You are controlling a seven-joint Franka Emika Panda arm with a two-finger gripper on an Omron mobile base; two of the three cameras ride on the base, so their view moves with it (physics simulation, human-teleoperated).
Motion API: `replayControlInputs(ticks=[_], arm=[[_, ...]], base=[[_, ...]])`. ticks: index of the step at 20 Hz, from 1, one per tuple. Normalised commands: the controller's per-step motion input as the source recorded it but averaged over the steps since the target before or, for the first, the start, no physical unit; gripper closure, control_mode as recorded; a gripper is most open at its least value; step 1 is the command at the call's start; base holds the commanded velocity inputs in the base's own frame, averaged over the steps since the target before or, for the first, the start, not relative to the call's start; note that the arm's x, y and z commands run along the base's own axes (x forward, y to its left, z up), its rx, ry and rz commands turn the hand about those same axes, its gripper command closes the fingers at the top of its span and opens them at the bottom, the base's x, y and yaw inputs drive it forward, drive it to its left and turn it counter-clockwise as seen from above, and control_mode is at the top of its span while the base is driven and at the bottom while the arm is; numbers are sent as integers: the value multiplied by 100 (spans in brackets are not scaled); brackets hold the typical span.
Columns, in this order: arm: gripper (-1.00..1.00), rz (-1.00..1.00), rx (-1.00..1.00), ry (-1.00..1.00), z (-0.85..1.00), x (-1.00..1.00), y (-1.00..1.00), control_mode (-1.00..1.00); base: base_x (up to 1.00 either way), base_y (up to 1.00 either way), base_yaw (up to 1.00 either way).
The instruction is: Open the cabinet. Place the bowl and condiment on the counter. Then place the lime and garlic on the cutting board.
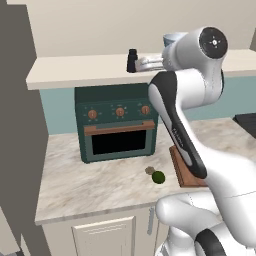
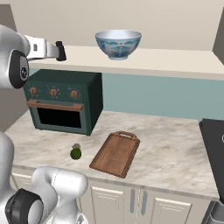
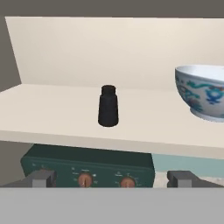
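Note:
The cabinet stands open, its grey door swung out at the left. On its shelf the black condiment stands upright, with the blue-patterned white bowl to its right. My gripper is open and empty, level with the shelf edge, facing the condiment and a little short of it. In the left base view the gripper hovers just right of the condiment. The lime and garlic lie touching on the counter, left of the cutting board.
A dark green toaster oven with orange knobs sits on the counter under the shelf. A black cooktop bounds the counter at the right. Cream lower cabinet doors run below the counter edge.

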Motion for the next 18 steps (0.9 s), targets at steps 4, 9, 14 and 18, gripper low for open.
replayControlInputs(ticks=[4,9,14,18], arm=[[-100,-1,-2,0,-19,8,0,-100],[-100,-1,-2,0,-15,15,3,-100],[-100,0,0,0,-1,32,6,-100],[-100,0,0,0,0,36,8,-100]], base=[[0,0,0],[0,0,0],[0,0,0],[0,0,0]])
